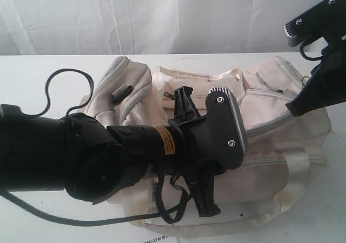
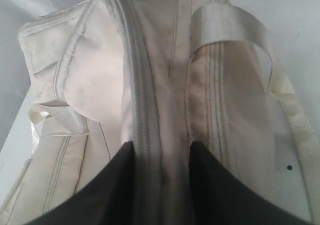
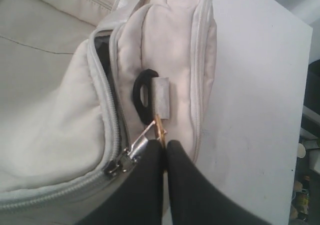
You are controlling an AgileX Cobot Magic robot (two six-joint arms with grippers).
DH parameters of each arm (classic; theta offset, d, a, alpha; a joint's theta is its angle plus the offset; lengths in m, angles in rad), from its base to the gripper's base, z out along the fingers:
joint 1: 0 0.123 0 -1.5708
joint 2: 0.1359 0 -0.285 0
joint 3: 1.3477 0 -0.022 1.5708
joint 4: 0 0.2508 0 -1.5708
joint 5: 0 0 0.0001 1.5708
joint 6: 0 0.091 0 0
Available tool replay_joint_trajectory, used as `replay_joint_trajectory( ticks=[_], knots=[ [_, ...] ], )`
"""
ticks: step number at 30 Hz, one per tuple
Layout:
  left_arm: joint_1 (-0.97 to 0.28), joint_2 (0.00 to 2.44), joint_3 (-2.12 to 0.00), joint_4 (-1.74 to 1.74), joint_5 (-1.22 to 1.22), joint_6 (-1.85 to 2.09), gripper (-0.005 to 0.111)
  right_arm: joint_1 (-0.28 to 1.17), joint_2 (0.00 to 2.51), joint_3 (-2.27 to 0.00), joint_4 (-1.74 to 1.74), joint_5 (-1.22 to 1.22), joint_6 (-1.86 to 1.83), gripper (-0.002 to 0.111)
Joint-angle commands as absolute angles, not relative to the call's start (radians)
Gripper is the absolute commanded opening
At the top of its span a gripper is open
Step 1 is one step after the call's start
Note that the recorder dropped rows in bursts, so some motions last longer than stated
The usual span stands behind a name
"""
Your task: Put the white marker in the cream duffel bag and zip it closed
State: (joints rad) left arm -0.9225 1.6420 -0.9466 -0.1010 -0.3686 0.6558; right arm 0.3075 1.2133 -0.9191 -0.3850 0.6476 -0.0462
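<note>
The cream duffel bag (image 1: 281,119) lies across the white table. My left gripper (image 1: 194,151) hangs over its middle, open. In the left wrist view its dark fingers (image 2: 115,185) straddle a ridge of the bag (image 2: 100,85) that carries the grey zip (image 2: 142,110). My right gripper (image 1: 294,109) is at the bag's right end. The right wrist view shows that gripper (image 3: 165,145) shut on the gold zip pull (image 3: 160,127), which is attached to the metal slider (image 3: 122,160). Beyond the slider a short gap shows dark lining (image 3: 101,50). The white marker is hidden.
A satiny strap handle (image 2: 225,25) arches over the bag's top. A black plastic loop (image 3: 142,92) sits on the end pocket. A black cable (image 1: 59,81) curls above my left arm. Printed paper (image 1: 157,239) lies at the front edge.
</note>
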Motion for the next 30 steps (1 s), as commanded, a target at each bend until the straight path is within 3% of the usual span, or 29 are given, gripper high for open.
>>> replay_joint_trajectory(
  ticks=[1,9,30],
  knots=[
    [-0.930,1.635,-0.945,-0.122,-0.315,0.712,0.040,0.297,1.211,-0.918,-0.373,0.633,-0.048,0.000],
    [-0.930,1.616,-0.945,-0.185,-0.248,0.712,0.055,0.297,1.209,-0.918,-0.342,0.629,-0.074,0.000],
    [-0.932,1.667,-1.189,-0.197,-0.119,0.658,0.052,0.297,1.209,-0.918,-0.332,0.626,-0.085,0.000]
  ],
)
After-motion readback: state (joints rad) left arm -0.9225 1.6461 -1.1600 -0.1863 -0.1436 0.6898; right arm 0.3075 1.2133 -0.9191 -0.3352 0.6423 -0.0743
